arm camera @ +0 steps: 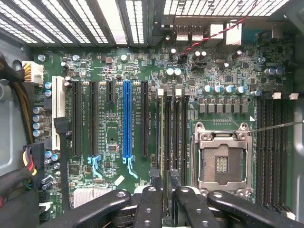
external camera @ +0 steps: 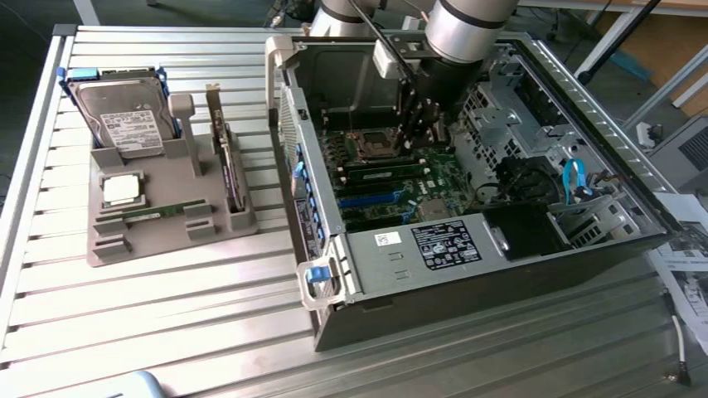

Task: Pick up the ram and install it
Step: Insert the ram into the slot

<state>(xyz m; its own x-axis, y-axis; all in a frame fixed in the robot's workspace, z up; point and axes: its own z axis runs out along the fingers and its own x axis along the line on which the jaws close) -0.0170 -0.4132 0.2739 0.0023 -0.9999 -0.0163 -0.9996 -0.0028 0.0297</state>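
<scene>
Gripper (arm camera: 163, 183), jaws partly open with a finger either side of the ram (arm camera: 166, 142), which stands edge-up in a slot mid-motherboard (arm camera: 109, 133), beside the empty processor socket (arm camera: 222, 161); seating it well likely needs straight, even downward pressure.

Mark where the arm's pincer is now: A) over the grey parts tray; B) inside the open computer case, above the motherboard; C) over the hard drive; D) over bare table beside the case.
B: the pincer hangs over the motherboard by its memory slots, within the computer case walls.
</scene>
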